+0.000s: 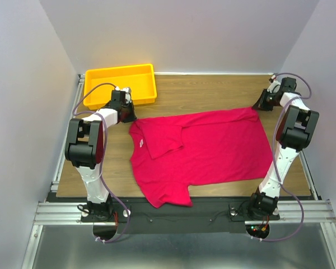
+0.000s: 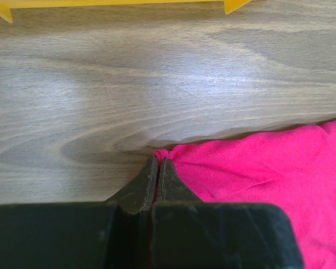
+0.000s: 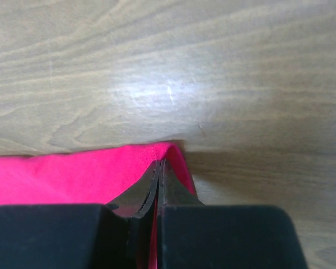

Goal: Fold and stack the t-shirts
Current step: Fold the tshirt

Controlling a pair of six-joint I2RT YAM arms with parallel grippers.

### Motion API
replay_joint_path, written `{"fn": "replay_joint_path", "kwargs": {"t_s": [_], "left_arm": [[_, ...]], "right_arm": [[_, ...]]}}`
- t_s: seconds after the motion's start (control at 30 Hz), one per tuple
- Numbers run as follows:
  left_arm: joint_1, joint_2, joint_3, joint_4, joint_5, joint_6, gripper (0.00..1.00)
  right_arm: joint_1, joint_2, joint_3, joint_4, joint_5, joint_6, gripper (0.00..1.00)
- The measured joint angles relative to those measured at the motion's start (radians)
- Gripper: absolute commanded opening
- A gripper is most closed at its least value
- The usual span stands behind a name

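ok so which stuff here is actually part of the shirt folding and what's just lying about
Part of the job:
t-shirt, spread out
left hand, shut on its edge
right hand, shut on a corner of it

Just lying about:
yellow tray, far left, apart from the shirt

No readable text, brand, number or sign is being shown in any view. Nothing legible is being displayed on the t-shirt (image 1: 213,145), on the yellow tray (image 1: 121,69) or on the wooden table (image 1: 213,92).
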Motion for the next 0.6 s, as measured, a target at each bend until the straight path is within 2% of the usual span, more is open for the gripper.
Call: {"fn": "replay_joint_path", "kwargs": {"t_s": [0.47, 0.57, 0.6], "left_arm": [[0.02, 0.0, 0.003, -0.003, -0.012, 0.0, 0.0], [0.02, 0.0, 0.005, -0.004, -0.012, 0.0, 0.0], [0.02, 0.0, 0.006, -0.004, -0.012, 0.0, 0.0]], "right_arm": [[0.011, 0.011, 0.132, -0.016, 0.022, 0.002, 0.01], [0.013, 0.022, 0.132, -0.017, 0.03, 0.0, 0.13], [0.013, 0.025, 0.132, -0.017, 0.031, -0.002, 0.22]]}}
